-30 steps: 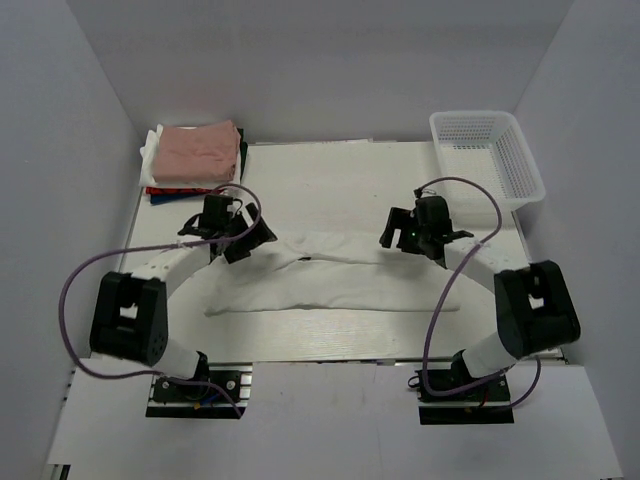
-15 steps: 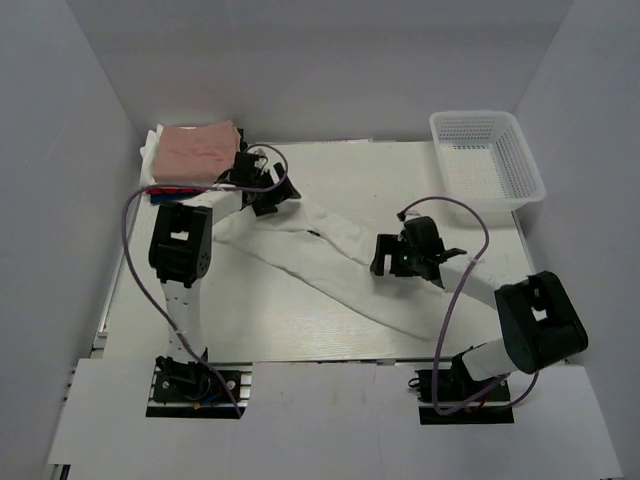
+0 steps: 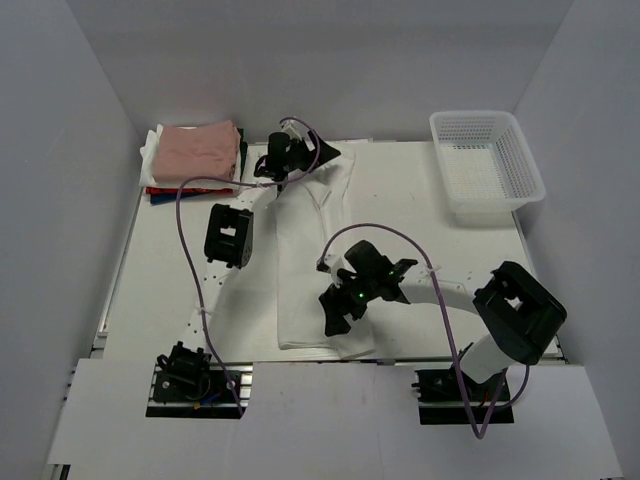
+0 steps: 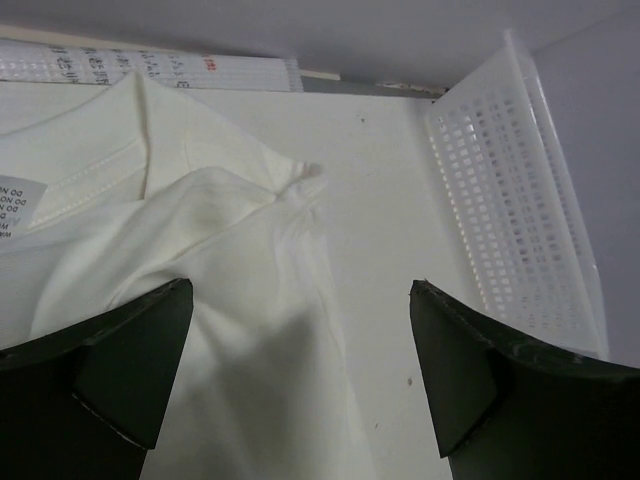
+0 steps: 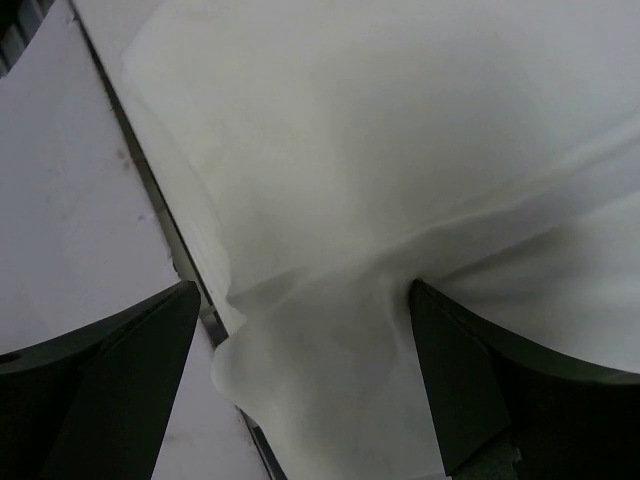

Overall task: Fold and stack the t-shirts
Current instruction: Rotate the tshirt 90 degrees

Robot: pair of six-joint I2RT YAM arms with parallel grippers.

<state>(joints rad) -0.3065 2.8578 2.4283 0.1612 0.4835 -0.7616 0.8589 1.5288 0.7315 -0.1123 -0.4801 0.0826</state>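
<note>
A white t-shirt (image 3: 305, 270) lies on the desk (image 3: 430, 240) as a long narrow strip, its sides apparently turned in. It runs from the far middle of the desk to the near edge, where the cloth bunches a little and hangs slightly over the rim.

The left gripper (image 3: 310, 155) hovers over the far end. In its wrist view the jaws stand wide above the collar (image 4: 90, 180) and neck label (image 4: 15, 210), with the cloth lying loose between them and not pinched. The right gripper (image 3: 338, 312) hangs over the near end, its jaws equally wide above rumpled white cloth, holding nothing.

In the far left corner sits a stack (image 3: 160, 185) of folded shirts. A pink t-shirt (image 3: 200, 148) is on top, with white, red and dark edges showing beneath it. The white mesh basket (image 3: 487, 160) stands in the far right corner, well apart from the shirts.

By my reading, most of the job is done: several shirts are folded and piled. The white one looks only half folded. It needs its crosswise folds to shorten the strip, then a move onto the pink t-shirt.
</note>
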